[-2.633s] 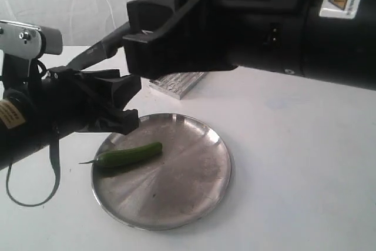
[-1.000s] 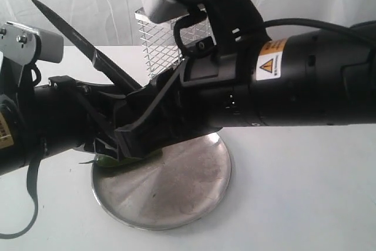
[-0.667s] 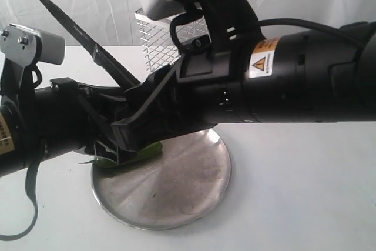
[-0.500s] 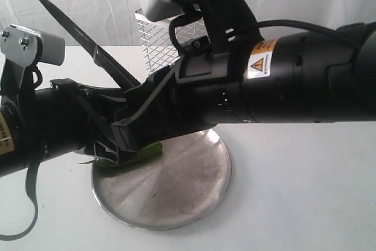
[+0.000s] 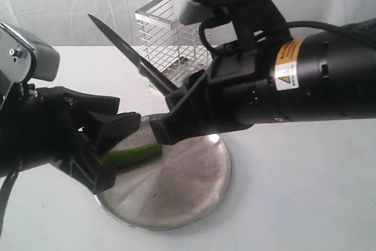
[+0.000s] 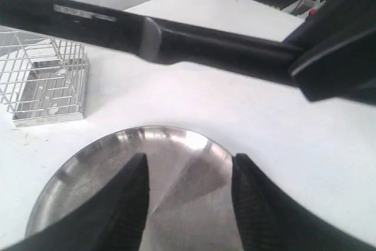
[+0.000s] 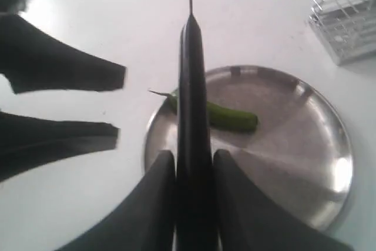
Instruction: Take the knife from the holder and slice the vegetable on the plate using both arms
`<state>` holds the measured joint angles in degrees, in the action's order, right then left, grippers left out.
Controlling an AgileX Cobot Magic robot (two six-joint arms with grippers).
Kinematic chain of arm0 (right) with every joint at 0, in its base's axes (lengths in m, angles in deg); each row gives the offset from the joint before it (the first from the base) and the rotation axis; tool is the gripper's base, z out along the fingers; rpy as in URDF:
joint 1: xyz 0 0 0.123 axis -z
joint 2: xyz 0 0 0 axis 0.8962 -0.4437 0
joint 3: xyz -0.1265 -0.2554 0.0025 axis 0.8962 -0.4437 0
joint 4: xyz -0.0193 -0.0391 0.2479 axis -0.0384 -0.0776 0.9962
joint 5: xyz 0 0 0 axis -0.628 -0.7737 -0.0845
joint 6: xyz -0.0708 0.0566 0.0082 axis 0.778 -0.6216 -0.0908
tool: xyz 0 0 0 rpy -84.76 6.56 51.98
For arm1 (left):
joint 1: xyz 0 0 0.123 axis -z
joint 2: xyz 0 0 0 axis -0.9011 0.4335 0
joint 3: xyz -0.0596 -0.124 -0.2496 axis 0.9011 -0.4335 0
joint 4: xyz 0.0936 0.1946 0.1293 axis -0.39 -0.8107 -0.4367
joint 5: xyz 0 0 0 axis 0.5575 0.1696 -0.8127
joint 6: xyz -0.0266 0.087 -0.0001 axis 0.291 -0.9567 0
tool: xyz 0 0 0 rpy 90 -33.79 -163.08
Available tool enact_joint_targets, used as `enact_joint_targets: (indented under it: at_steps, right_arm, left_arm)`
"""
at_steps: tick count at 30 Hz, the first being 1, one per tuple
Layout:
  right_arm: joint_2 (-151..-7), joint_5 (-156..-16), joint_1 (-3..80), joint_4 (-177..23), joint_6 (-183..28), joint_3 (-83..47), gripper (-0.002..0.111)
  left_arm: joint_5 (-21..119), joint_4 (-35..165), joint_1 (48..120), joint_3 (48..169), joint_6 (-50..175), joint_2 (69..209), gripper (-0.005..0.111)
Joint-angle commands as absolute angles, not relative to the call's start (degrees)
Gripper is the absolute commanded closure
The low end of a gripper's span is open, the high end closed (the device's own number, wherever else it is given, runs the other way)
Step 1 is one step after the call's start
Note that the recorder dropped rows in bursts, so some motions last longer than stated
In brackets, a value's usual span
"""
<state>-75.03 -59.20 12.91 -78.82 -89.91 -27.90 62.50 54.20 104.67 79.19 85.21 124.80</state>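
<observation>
Right gripper (image 7: pixel 193 174) jaws clamp the knife (image 5: pixel 132 57) handle above the plate (image 5: pixel 194 186); left gripper (image 6: pixel 188 195) jaws spread open well higher than the vegetable (image 5: pixel 134 153).

- You are looking at bright, even, diffuse lighting; the white table (image 5: pixel 305 192) is washing out pale.
- The plate (image 7: pixel 329 145) is throwing soft glare along its rim, beyond the jaws.
- Shadows are lying faint and soft beneath the plate.
- The knife (image 6: pixel 176 42) and the near fingers (image 6: pixel 126 204) are blurring, too close for focus.
- All views are showing grainy, low resolution.
</observation>
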Motion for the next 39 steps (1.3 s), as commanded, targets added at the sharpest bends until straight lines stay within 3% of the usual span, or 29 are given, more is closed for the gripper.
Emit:
enact_joint_targets:
  at_steps: [1, 8, 24, 31, 39]
  right_arm:
    - [-73.4, -51.4, 13.4, -87.0, -98.1, -28.1, 0.108]
    - [-77.3, -51.1, 13.4, -84.3, -101.8, -36.1, 0.108]
    - [-96.5, -67.0, 13.5, -83.6, -104.7, -36.5, 0.108]
    - [-98.3, -68.3, 15.6, -87.8, -109.8, -36.5, 0.108]
    - [-98.3, -68.3, 15.7, -87.9, -110.3, -36.5, 0.108]
  left_arm:
    - [50.3, 53.6, 104.9, 79.5, 78.7, 122.2, 0.047]
    - [46.8, 53.6, 104.9, 79.5, 76.9, 128.4, 0.046]
    - [49.5, 53.8, 97.5, 86.9, 81.3, 140.2, 0.047]
    - [50.4, 53.9, 97.5, 87.1, 81.6, 145.4, 0.061]
    - [54.8, 54.1, 97.5, 87.1, 84.2, 147.1, 0.052]
